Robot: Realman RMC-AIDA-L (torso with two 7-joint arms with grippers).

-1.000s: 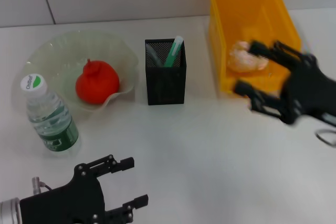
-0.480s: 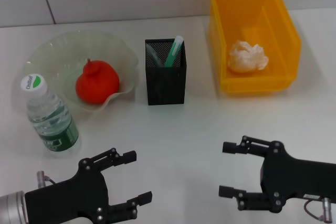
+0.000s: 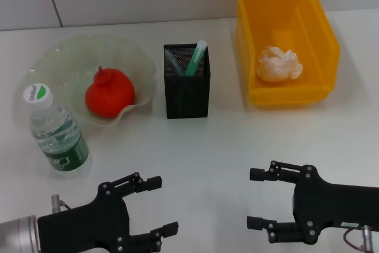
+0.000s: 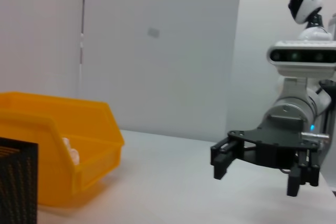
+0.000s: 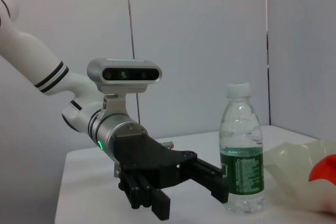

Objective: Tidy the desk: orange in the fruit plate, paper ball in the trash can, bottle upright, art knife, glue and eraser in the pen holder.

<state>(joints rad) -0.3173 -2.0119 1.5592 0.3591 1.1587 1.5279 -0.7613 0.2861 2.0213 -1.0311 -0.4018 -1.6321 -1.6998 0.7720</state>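
Nearest to us on the white tabletop (image 3: 213, 146), at about 7 o'clock in the head view, we see the left hand (image 3: 159, 205) with its black fingers spread wide and nothing between them. At about 5 o'clock the right hand (image 3: 257, 198) is likewise spread wide and empty, its fingers pointing toward the left hand. The two hands are well apart, and neither touches any object.

Farther in, at about 9 o'clock, we find the bottle (image 3: 54, 130) standing upright, white cap on top and dark green label low on its body, just beside the near rim of the fruit plate (image 3: 139, 66). In the right wrist view the same bottle (image 5: 241, 156) stands upright next to the left hand (image 5: 194, 192).

The orange (image 3: 109, 93) sits inside the pale-green plate, at about 10 o'clock. Near the centre, toward 12 o'clock, the black mesh pen holder (image 3: 186, 90) stands upright with a green-and-white stick-shaped item (image 3: 196, 57) leaning out of its top; we cannot tell what else lies in it.

Farthest, at about 1 o'clock, the yellow trash can (image 3: 308, 96) stands near the back wall with the paper ball (image 3: 279, 63) resting on its floor. The left wrist view shows the trash can (image 4: 94, 145) and the right hand (image 4: 254, 174) beyond it.
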